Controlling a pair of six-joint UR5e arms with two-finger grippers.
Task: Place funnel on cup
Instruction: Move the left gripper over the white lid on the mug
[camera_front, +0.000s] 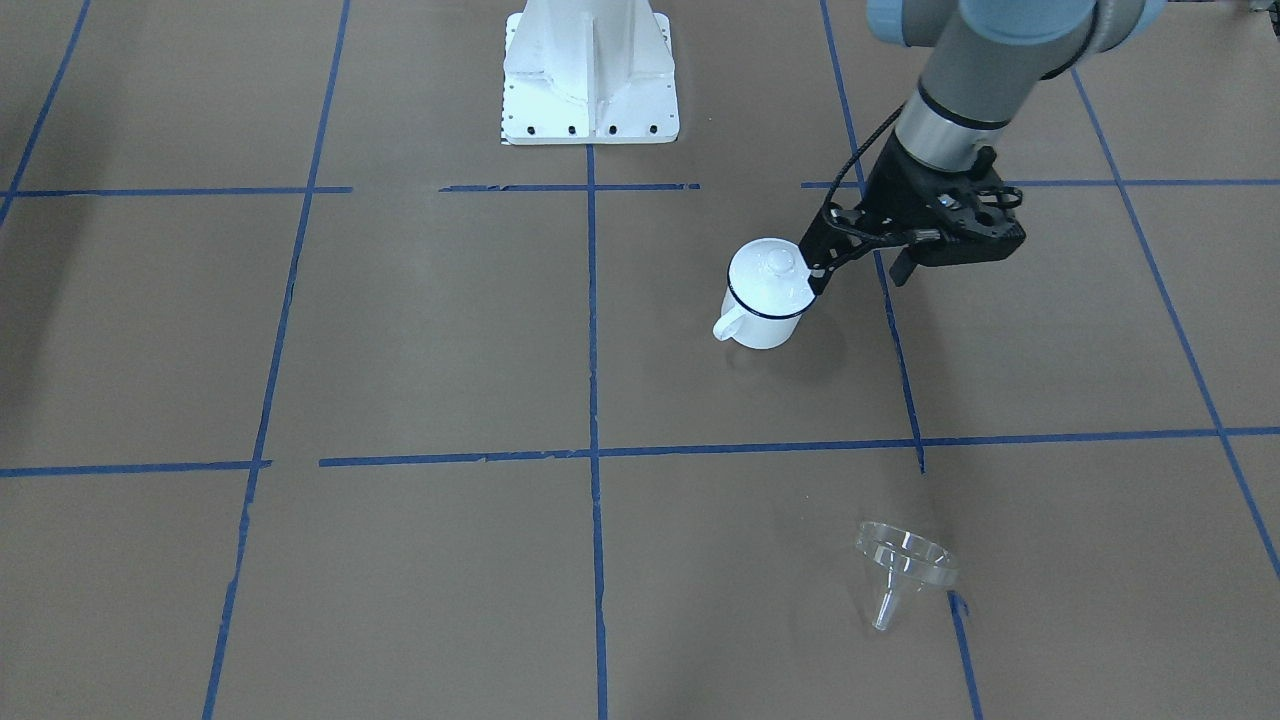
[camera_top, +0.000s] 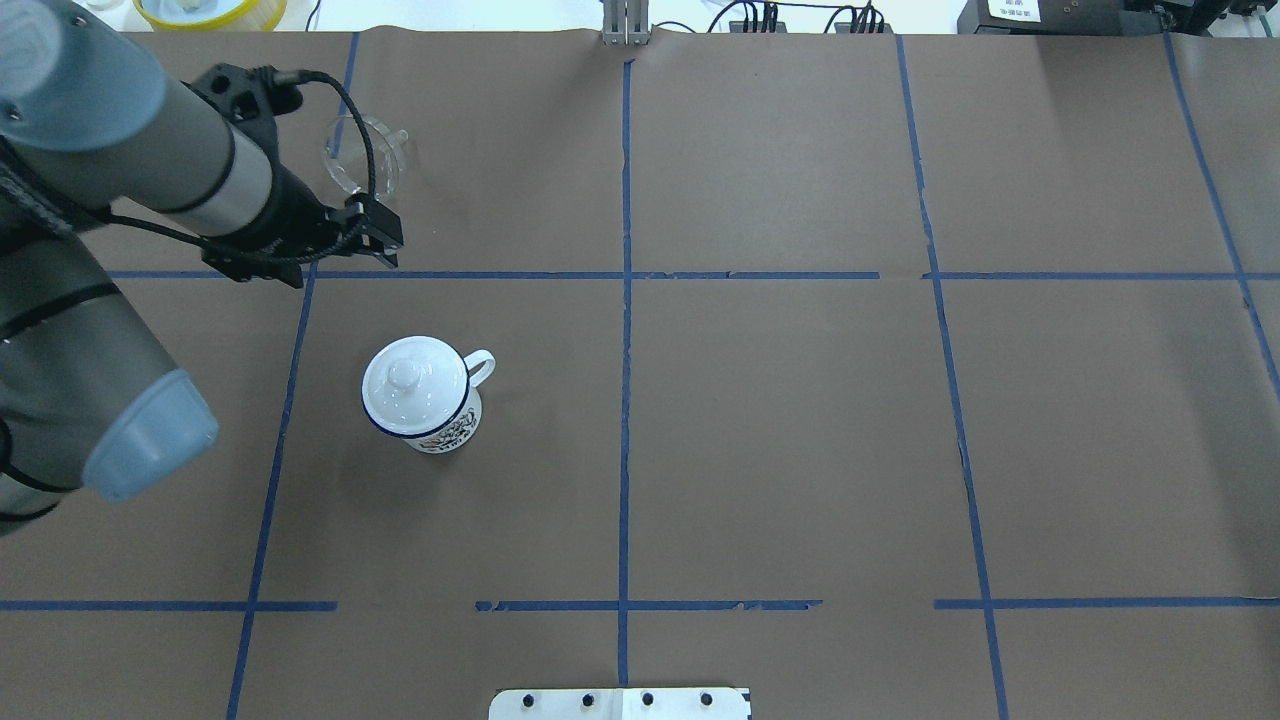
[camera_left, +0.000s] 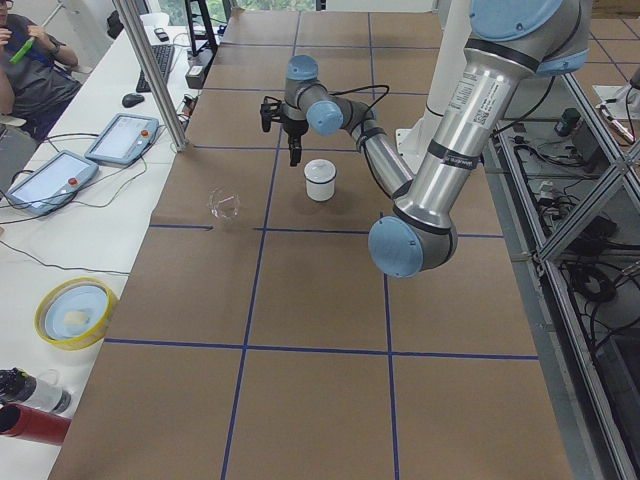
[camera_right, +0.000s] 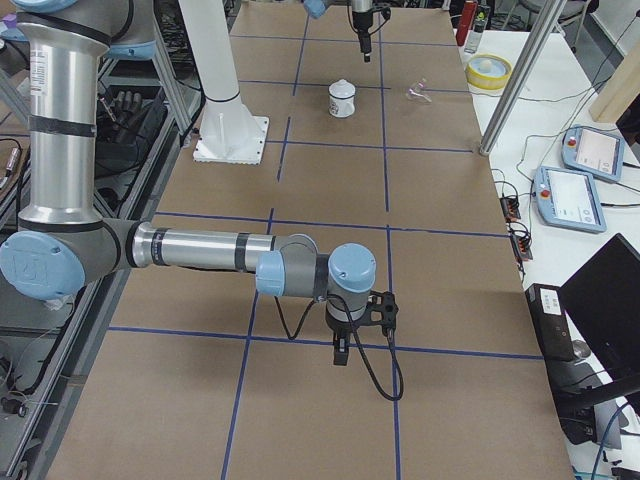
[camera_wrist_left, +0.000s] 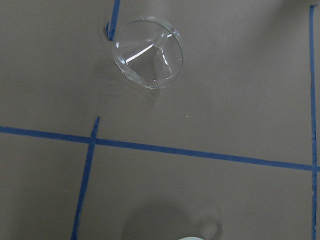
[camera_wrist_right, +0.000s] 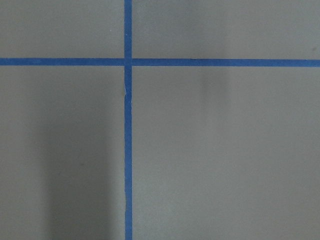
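Observation:
The cup is a white enamel mug with a dark blue rim. It stands upright on the brown table with a round white knobbed lid on top and also shows in the overhead view. The clear funnel lies on its side, apart from the cup. It also shows in the left wrist view. My left gripper hangs above the table beside the cup, between cup and funnel. It is open and holds nothing. My right gripper hovers far from both; I cannot tell whether it is open or shut.
The white robot base stands at the table's robot side. A yellow bowl, two tablets, and bottles lie on the side bench beyond the funnel. A person sits there. Blue tape lines grid the table.

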